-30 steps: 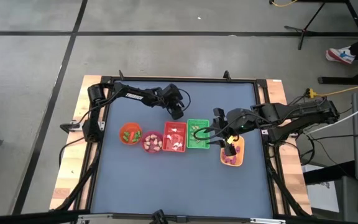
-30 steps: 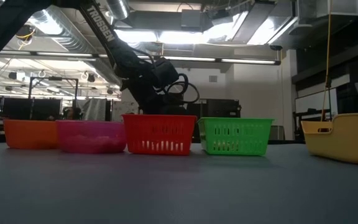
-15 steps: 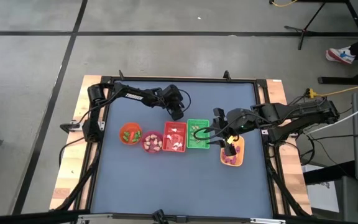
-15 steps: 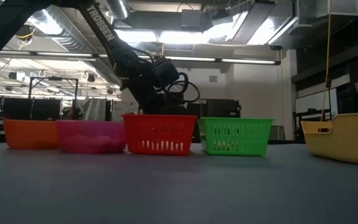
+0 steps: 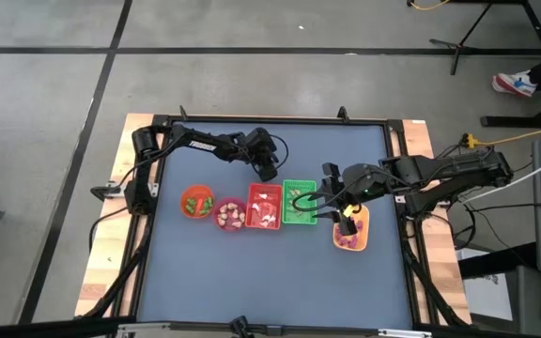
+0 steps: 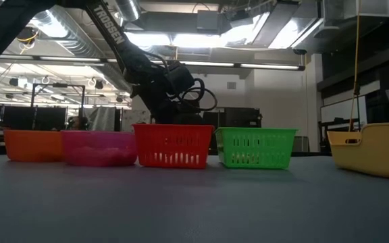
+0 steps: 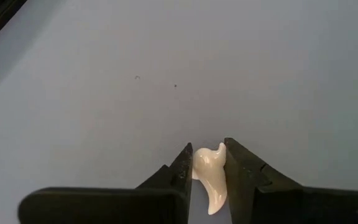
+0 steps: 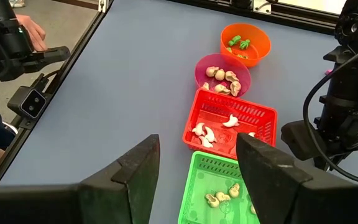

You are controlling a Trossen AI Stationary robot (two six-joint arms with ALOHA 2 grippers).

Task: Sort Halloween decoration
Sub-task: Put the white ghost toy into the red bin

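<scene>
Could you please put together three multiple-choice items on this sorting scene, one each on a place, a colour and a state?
1. The red basket sits between:
A. pink bowl and green basket
B. orange bowl and yellow tray
C. two green baskets

2. The trinket at the left pincer is:
A. green
B. cream-white
C. magenta

3. The right pincer is:
A. open, empty
B. clamping a basket
C. holding a trinket

Answers: 1 A, the overhead row shows it. 2 B, the left wrist view shows it. 3 A, a gap between the fingers.
</scene>
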